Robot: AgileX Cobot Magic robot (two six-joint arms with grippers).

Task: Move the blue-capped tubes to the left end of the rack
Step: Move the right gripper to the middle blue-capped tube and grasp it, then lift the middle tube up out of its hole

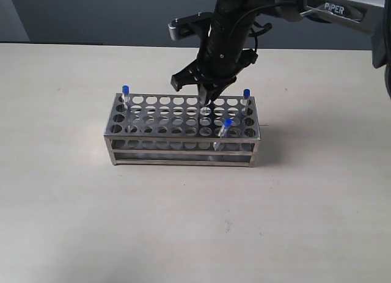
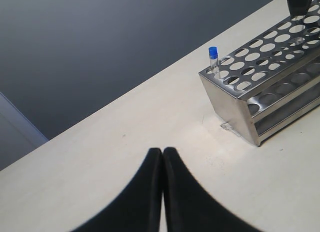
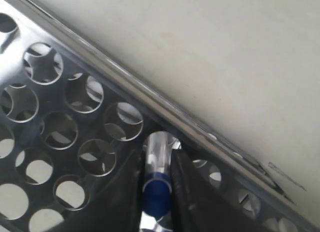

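Right gripper (image 3: 159,159) clamped on slim clear blue-capped tube (image 3: 157,189) at grey perforated metal rack (image 3: 120,89): best lifted vertically, clearing it before traversing left.

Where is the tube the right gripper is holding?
The held tube sits pinched in the right gripper over the back rows of the rack, right of the middle in the exterior view, left of the back-right tube.
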